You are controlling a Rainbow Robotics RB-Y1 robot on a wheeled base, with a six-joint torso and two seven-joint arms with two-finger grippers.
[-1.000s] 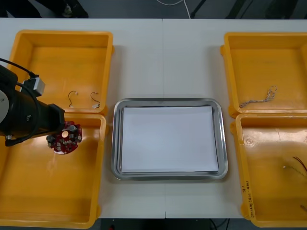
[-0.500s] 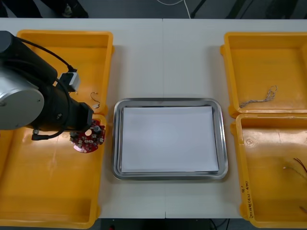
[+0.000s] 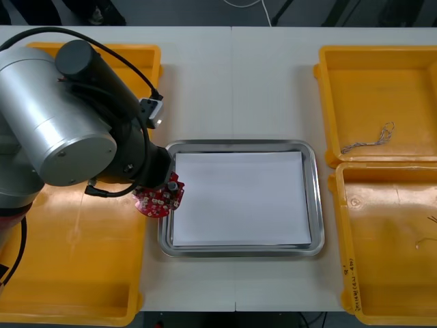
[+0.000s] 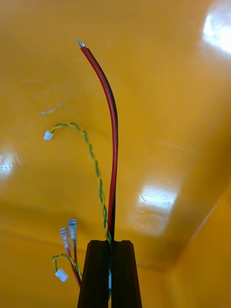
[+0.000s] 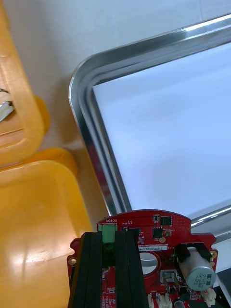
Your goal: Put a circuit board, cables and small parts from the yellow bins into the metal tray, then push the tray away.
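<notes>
My left gripper (image 5: 108,236) is shut on a round red circuit board (image 5: 159,236), its fingers clamped on the green connector at the board's edge. In the front view the circuit board (image 3: 160,195) hangs over the left rim of the metal tray (image 3: 239,145), which is white inside. My right gripper (image 4: 110,243) is inside an orange-looking bin, shut on a red and black cable (image 4: 113,120) that rises from between its fingers. Beside that one lies a twisted green and yellow cable (image 4: 94,159).
The left arm (image 3: 68,130) covers much of the far left bin (image 3: 41,49). The near left bin (image 3: 68,273) lies below it. A twisted cable (image 3: 369,140) lies in the far right bin (image 3: 382,68). Thin wires (image 3: 427,239) show in the near right bin (image 3: 382,287).
My left arm has carried the circuit board to the right, out of the near left bin and over the tray's left rim. The wires in the near right bin have shifted slightly.
</notes>
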